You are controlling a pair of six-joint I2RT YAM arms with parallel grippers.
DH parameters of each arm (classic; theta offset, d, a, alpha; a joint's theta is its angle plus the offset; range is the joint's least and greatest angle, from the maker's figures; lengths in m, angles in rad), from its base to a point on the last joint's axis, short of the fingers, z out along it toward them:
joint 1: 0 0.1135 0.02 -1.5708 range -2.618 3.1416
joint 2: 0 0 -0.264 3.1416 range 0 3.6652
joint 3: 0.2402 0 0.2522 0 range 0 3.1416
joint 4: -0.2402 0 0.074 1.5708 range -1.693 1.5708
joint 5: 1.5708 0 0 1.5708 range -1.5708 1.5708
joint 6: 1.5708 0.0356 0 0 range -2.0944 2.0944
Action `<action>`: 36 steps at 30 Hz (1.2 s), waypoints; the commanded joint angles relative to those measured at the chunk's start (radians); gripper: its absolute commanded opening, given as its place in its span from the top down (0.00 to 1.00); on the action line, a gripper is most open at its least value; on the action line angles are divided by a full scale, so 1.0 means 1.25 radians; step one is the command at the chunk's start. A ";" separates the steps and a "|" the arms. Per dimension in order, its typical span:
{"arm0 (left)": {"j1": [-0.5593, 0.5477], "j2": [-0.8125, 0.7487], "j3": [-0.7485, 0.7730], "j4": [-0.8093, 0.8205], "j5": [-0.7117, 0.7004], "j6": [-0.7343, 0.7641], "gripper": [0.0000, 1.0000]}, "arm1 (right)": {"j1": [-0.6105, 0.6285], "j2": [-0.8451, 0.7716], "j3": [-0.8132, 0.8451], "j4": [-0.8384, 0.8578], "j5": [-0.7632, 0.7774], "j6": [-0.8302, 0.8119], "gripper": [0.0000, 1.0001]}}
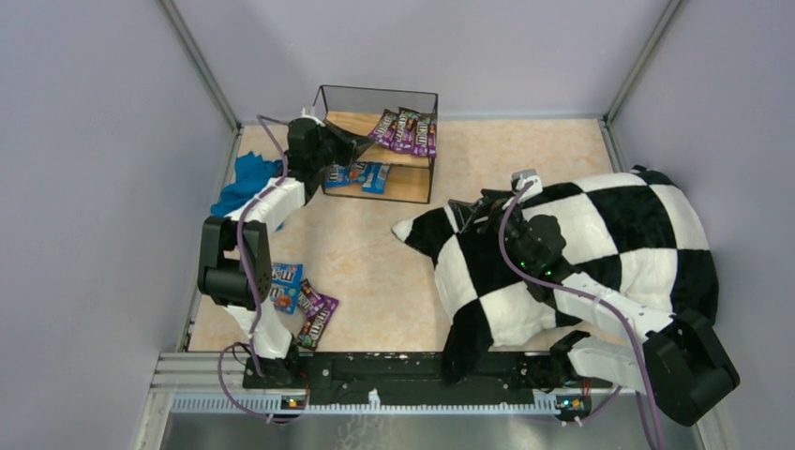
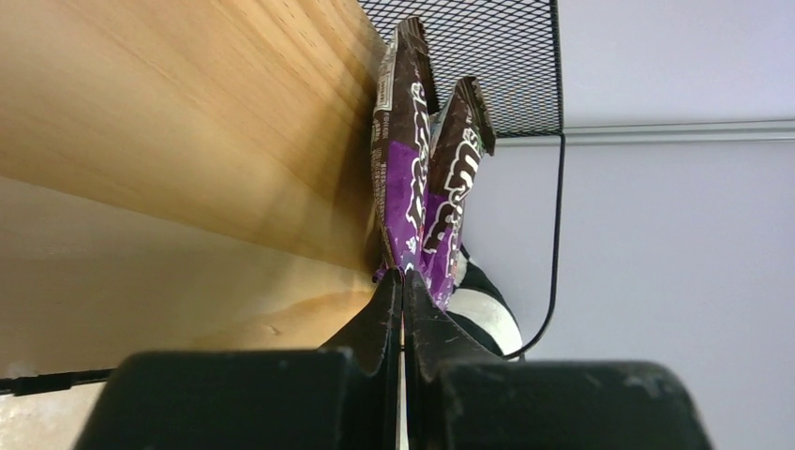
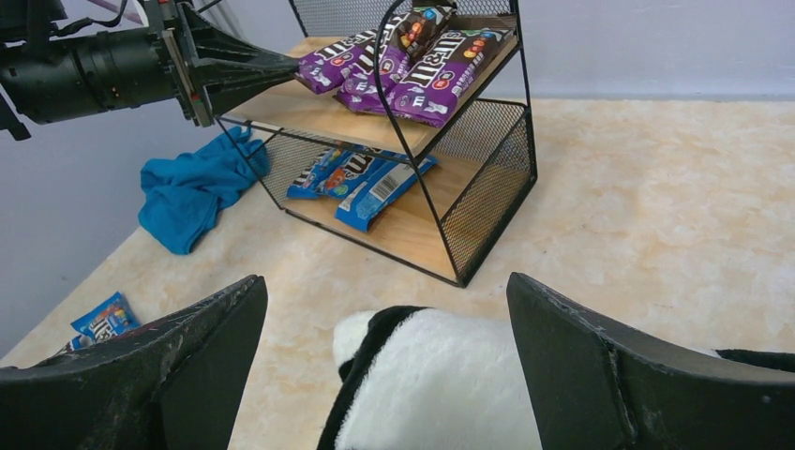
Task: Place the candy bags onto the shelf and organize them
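Some purple candy bags [image 1: 407, 129] are lying on the top board of the shelf [image 1: 411, 184] and blue ones [image 1: 361, 174] below, by the far edge of the worktop [image 1: 506, 159], but a few loose bags [image 1: 302, 302] are waiting at its near left corner. The left end effector [image 2: 402, 281] is touching the purple candy bags with its fingers together. The right end effector [image 3: 384, 286] is hanging wide apart over the pillow [image 1: 600, 244].

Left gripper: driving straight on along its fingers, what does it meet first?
The purple candy bags on the upper board of the shelf, right at the shut tips of the left gripper; whether they touch is unclear.
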 commanded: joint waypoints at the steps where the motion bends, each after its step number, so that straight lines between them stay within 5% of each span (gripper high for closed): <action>1: 0.006 -0.008 -0.026 0.062 0.022 -0.056 1.00 | -0.008 -0.002 0.007 0.042 -0.010 0.000 0.01; 11: 0.006 -0.052 -0.101 0.087 -0.037 -0.079 1.00 | -0.008 -0.001 0.007 0.043 -0.012 0.000 0.01; 15: 0.006 -0.068 -0.095 0.066 -0.043 -0.049 0.67 | -0.008 0.006 0.013 0.041 -0.015 0.001 0.01; 19: 0.006 -0.078 -0.088 0.043 -0.035 -0.020 0.47 | -0.008 0.009 0.017 0.037 -0.015 0.002 0.01; 30: 0.007 -0.117 -0.080 -0.067 0.021 0.075 0.29 | -0.008 0.014 0.019 0.033 -0.013 0.001 0.01; 33: 0.006 -0.141 -0.075 -0.115 0.031 0.147 0.03 | -0.008 0.015 0.033 0.016 -0.010 0.011 0.01; 36: 0.006 -0.178 -0.079 -0.157 0.048 0.220 0.02 | -0.008 0.026 0.057 -0.007 -0.011 0.023 0.01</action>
